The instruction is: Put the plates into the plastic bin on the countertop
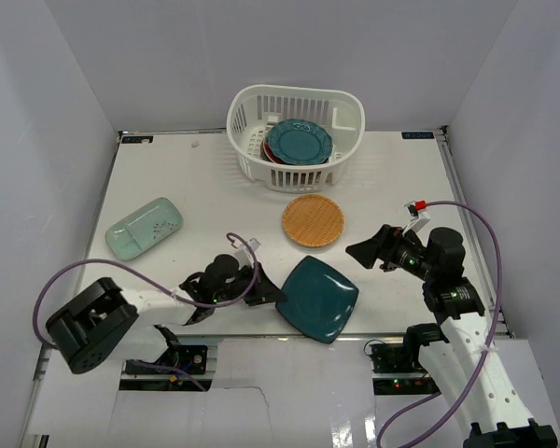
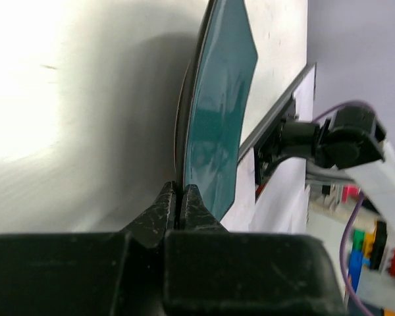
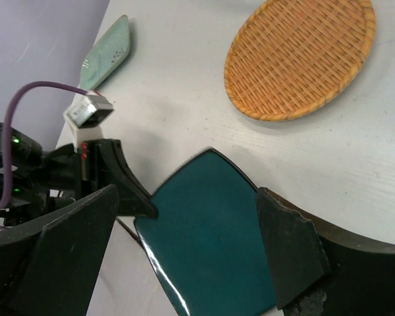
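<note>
- Risk: the left gripper (image 2: 182, 199) pinches only the thin rim of the dark teal square plate (image 1: 319, 299). The glaze looks glossy, so the plate may pivot or slip out on the lift.
- Risk: the plate sits near the front edge of the countertop (image 1: 215, 187), so a drop here could send it off the table.
- Risk: the orange woven plate (image 1: 313, 220) lies between this plate and the white plastic bin (image 1: 252, 112). A low carry could knock it.
- Risk: the bin already holds the teal scalloped plate (image 1: 299, 142) on top of others, so the square plate could clip the rim or that stack going in.
- Left gripper: clenched tight on the square plate's edge, fingers nearly meeting. The plate looks tipped up at the gripped side.
- Right gripper (image 1: 359, 250): jaws spread wide, holding nothing. It hovers above the countertop just beside the square plate's far corner, touching nothing as far as I can tell.
- The pale green oblong plate (image 1: 144, 228) lies well apart at the left, not yet binned.
</note>
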Robot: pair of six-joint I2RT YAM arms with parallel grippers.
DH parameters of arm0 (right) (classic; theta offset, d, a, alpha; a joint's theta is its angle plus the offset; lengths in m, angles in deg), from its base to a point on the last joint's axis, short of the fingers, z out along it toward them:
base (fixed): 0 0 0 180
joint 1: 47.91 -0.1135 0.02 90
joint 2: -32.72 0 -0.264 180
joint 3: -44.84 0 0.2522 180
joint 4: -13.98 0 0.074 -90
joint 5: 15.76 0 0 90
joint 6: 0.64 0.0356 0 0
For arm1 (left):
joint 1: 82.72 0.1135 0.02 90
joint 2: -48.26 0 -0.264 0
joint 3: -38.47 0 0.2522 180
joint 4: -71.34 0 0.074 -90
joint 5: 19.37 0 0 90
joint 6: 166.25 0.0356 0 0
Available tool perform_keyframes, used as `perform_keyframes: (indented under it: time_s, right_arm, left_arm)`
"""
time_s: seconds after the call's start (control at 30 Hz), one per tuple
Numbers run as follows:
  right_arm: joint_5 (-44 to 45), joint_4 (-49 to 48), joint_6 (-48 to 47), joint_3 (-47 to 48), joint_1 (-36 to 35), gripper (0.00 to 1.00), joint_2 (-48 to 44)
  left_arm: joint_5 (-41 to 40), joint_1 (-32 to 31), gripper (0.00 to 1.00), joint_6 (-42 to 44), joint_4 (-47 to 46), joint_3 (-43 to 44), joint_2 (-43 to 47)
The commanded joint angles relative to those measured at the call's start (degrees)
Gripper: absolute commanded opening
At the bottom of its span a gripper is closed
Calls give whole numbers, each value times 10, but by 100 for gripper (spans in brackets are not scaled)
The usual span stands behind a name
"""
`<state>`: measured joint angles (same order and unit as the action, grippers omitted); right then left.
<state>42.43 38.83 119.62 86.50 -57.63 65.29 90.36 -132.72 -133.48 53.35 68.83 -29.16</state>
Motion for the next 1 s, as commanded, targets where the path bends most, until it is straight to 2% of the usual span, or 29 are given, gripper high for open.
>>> perform_keyframes:
  time_s: [0.0,0.1,0.2,0.43,0.53,0.57,0.73,0.77,0.83,0.87,0.93,0.97]
  right_arm:
    - [35,36,-27,-12,0,90,-22]
    - [47,46,-27,-25,0,90,-36]
    - [17,25,-20,-45,-1,90,-38]
    - [-95,-94,35,-101,-2,90,6]
    - [-127,-181,66,-127,-5,100,28]
    - [-134,-204,88,-134,-6,90,35]
    - [-156,-291,120,-150,-14,78,87]
    - [-152,-315,131,-152,-14,67,91]
    - [-145,-341,147,-157,-17,58,100]
    - [-142,-352,155,-158,-17,36,101]
    - [-128,-379,177,-156,-18,14,103]
    - [-122,-385,182,-148,-18,8,102]
  left_arm:
    - [-14,55,0,-42,-55,-19,109]
    - [-32,80,0,-26,-10,-12,187]
    - [-38,98,0,-15,14,6,230]
    - [0,117,0,-30,-33,26,218]
    - [17,117,0,-43,-68,29,196]
    - [22,118,0,-46,-90,29,191]
    - [52,118,0,-56,-125,46,167]
    - [51,118,0,-53,-119,51,167]
    - [51,118,0,-50,-117,55,171]
    - [52,118,0,-46,-112,58,177]
    - [50,118,0,-39,-101,67,185]
    - [43,117,0,-20,-74,73,196]
